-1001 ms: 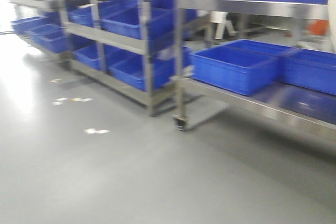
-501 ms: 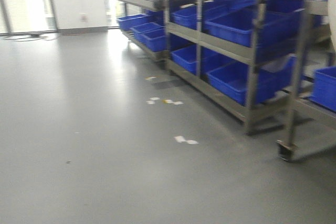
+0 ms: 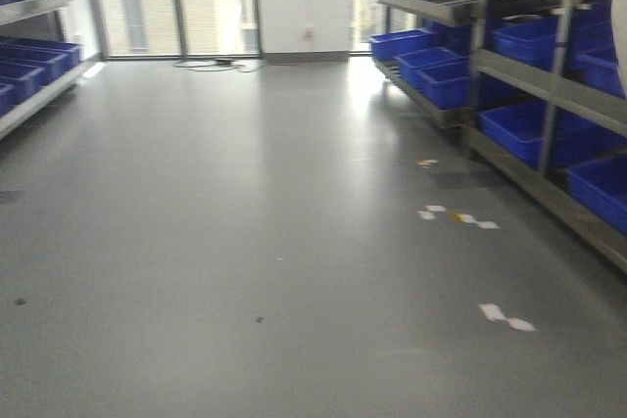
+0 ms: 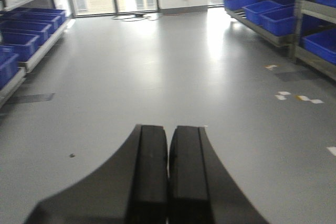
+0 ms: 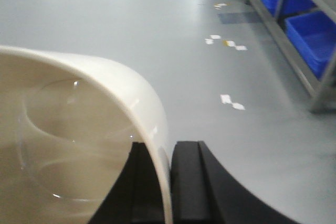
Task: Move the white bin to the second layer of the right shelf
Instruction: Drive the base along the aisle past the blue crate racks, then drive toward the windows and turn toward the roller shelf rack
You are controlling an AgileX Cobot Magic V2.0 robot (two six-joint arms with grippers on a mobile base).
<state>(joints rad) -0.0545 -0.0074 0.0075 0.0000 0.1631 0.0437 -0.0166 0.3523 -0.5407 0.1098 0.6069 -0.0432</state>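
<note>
At the far left a low steel rack of blue rectangular plastic crates (image 3: 29, 56) runs toward the tall windows (image 3: 167, 12). The left gripper (image 4: 168, 129) points down the aisle with its two black fingers pressed flat together and nothing between them. In the middle lies the bare, glossy grey floor (image 3: 245, 242), with no obstacle on it that I can see, only white paper scraps (image 3: 506, 317) toward the right. The right gripper (image 5: 170, 153) has its black fingers clamped on the rim of the cream-white glossy plastic bin (image 5: 123, 85), one finger inside the wall and one outside. The bin is held off the floor, its empty hollow filling the left of the right wrist view. Further right stand grey steel-framed racks (image 3: 549, 85) loaded with more blue crates (image 3: 519, 124). The step in hand looks like the carry: the robot faces down the aisle with the bin aloft and the placing not yet begun. The second layer of the right shelf can be picked out from here, as the rack's separate tiers show. To do this well, turn gently, since a one-sided pinch on slick plastic could slip or swing. Hold the bin clear of the rack posts, and square up to the target level before reaching.
</note>
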